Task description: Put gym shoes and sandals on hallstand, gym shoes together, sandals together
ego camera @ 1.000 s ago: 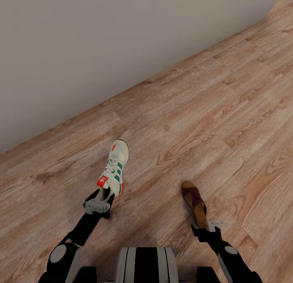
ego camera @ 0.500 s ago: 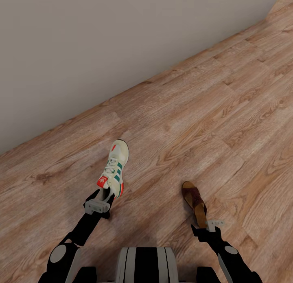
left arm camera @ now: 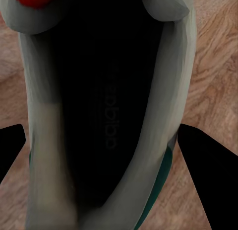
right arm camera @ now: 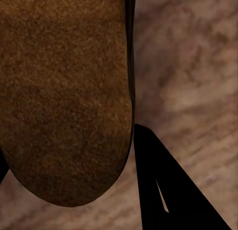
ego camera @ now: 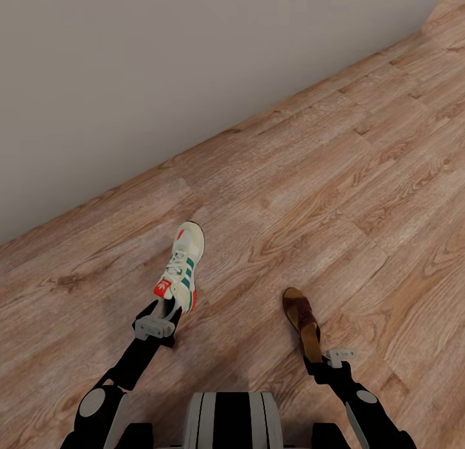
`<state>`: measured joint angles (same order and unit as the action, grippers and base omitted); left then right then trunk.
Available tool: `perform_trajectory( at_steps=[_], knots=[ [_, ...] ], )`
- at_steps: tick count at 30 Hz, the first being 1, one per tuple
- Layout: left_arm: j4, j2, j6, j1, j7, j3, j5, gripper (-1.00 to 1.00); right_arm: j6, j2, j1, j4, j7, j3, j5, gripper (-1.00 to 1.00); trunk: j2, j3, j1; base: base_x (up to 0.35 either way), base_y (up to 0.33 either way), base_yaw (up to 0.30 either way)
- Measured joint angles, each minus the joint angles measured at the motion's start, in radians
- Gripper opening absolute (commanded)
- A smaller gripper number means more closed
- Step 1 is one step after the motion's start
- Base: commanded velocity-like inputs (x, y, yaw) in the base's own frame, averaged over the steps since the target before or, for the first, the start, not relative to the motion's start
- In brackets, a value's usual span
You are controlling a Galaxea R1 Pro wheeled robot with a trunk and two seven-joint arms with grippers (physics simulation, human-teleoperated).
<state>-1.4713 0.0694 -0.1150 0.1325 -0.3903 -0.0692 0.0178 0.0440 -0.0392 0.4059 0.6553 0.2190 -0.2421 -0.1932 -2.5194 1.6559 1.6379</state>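
Observation:
One cream-white gym shoe [ego camera: 184, 265] with green stripes and a red tongue patch points toward the wall on the corridor floor [ego camera: 336, 177]. My left gripper [ego camera: 166, 310] is shut on its heel; in the left wrist view the dark fingers [left arm camera: 206, 180] flank the shoe's opening [left arm camera: 109, 115]. A brown sandal [ego camera: 301, 320] with a tan insole lies to the right. My right gripper [ego camera: 318, 360] is shut on its heel end, and the right wrist view has the insole [right arm camera: 64, 91] beside one finger [right arm camera: 163, 190]. The hallstand, the second shoe and the second sandal are out of view.
A plain grey wall [ego camera: 161, 61] runs diagonally across the far side, meeting the planks just beyond the shoe. Open wood flooring stretches to the right and far right. My base [ego camera: 232, 420] is at the near edge.
The sandal has shifted slightly left in the right gripper. The gym shoe and the left arm have not moved.

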Motion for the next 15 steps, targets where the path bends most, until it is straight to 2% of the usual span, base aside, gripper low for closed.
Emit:
perform_trajectory(
  at_steps=[15],
  knots=[
    [-0.003, 0.000, -0.001, -0.001, -0.001, 0.000, 0.000, -1.00, -0.001, 0.000, 0.000, 0.000, 0.002, 0.000, 0.002, -1.00, 0.000, 0.000, 0.000, 0.000, 0.000, 0.000]
  ],
)
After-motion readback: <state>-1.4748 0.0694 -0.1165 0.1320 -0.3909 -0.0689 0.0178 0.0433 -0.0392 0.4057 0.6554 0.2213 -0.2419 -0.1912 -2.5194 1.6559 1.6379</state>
